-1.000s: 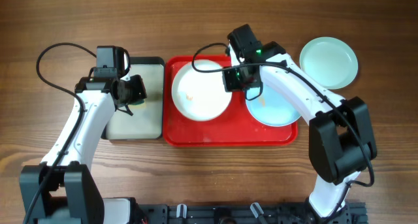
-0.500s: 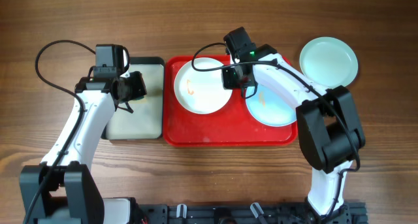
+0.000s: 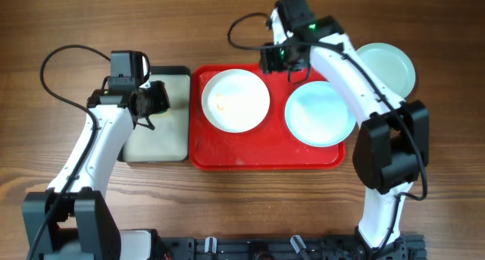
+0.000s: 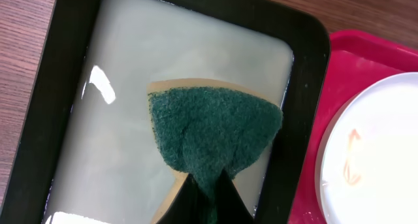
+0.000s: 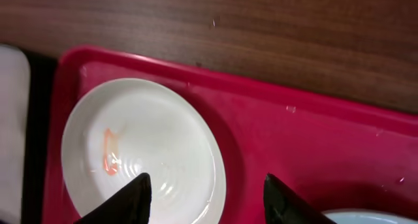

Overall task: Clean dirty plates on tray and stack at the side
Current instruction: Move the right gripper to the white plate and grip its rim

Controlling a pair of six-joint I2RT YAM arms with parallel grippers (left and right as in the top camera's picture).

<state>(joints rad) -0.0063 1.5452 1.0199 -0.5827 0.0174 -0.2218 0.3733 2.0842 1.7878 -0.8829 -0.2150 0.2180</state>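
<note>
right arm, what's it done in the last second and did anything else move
The right gripper pulled back from the right edge of the white round plate to the far rim of the red rectangular plastic tray, jaws open and empty. Left gripper and its green scouring sponge stayed put.

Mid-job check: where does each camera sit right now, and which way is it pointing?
Overhead: fixed above the table, facing straight down; shows both arms, the red tray holding the white plate and a pale blue plate, and a second blue plate beside it.
Left wrist: on the left gripper, looking down at the sponge it pinches over the black-rimmed tray.
Right wrist: on the right gripper, looking down at the tray's far rim; open fingertips show.
Shared: both wrist views show the white plate's orange smudge.
</note>
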